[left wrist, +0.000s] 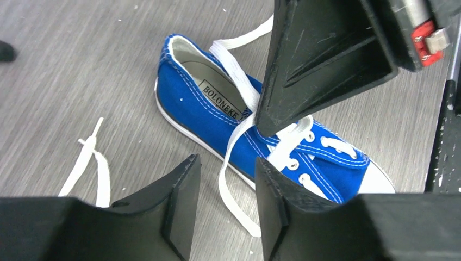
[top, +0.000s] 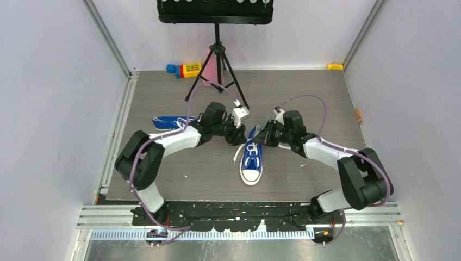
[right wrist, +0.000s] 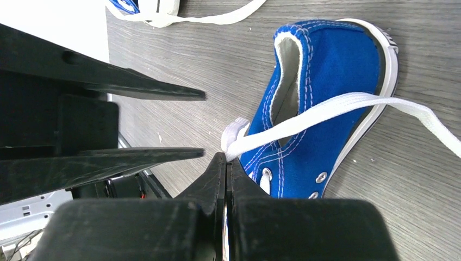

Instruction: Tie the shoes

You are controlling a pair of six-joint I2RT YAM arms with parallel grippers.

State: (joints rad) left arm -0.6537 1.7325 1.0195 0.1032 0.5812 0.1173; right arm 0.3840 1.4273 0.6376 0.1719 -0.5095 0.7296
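Observation:
One blue sneaker (top: 251, 160) lies mid-table with its white toe cap toward the arm bases and its laces loose. My right gripper (top: 266, 136) is over its heel end, shut on a white lace (right wrist: 304, 117) that runs slack across the shoe opening (right wrist: 321, 81). My left gripper (top: 238, 136) is open just left of the shoe. In the left wrist view its fingers (left wrist: 182, 190) straddle a loose lace end (left wrist: 231, 201) lying on the table beside the shoe (left wrist: 212, 117). The second sneaker (top: 166, 122) lies to the left, partly hidden by my left arm.
A black tripod stand (top: 217, 65) stands behind the shoes. Coloured toy blocks (top: 185, 69) lie at the back by the wall. A yellow piece (top: 335, 66) sits at the back right corner. Another loose lace (left wrist: 89, 163) lies left of the shoe.

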